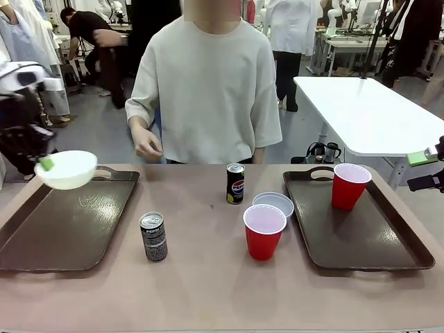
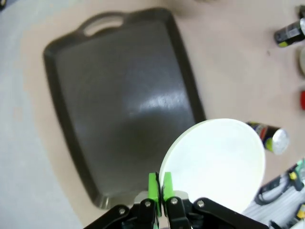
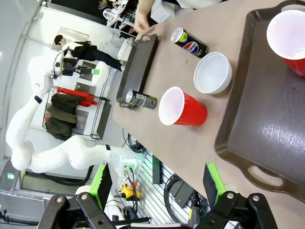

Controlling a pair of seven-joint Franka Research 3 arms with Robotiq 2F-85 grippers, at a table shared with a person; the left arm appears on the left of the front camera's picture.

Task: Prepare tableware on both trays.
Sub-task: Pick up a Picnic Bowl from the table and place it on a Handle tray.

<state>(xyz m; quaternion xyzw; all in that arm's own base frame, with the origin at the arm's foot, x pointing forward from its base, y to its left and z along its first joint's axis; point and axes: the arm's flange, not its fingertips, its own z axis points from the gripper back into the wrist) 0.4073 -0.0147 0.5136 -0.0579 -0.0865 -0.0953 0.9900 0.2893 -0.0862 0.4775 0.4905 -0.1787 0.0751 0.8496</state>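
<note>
While the left hand (image 2: 159, 184) has its green pads clamped shut on just the rim of a white bowl (image 2: 214, 162), that bowl hangs out sideways in the air above the far-left corner of the left tray (image 1: 69, 222), and that's the worry: a thin edge pinch, all the weight off to one side, so it could swivel or slip free. Let go from up there and it may bounce, or catch the tray's raised rim and tip onto the table (image 1: 208, 277). The right hand (image 3: 157, 186) hovers with its fingers spread wide, holding nothing, above the near end of the right tray (image 1: 374, 236), where one red cup (image 1: 349, 185) stands. Between the trays, on the smooth tan table, wait another red cup (image 1: 263, 231), a second bowl (image 1: 273, 203), a Pepsi can (image 1: 235, 183) and a dark can (image 1: 153, 236). A person (image 1: 208, 90) stands opposite; behind, a busy workshop with white tables.
</note>
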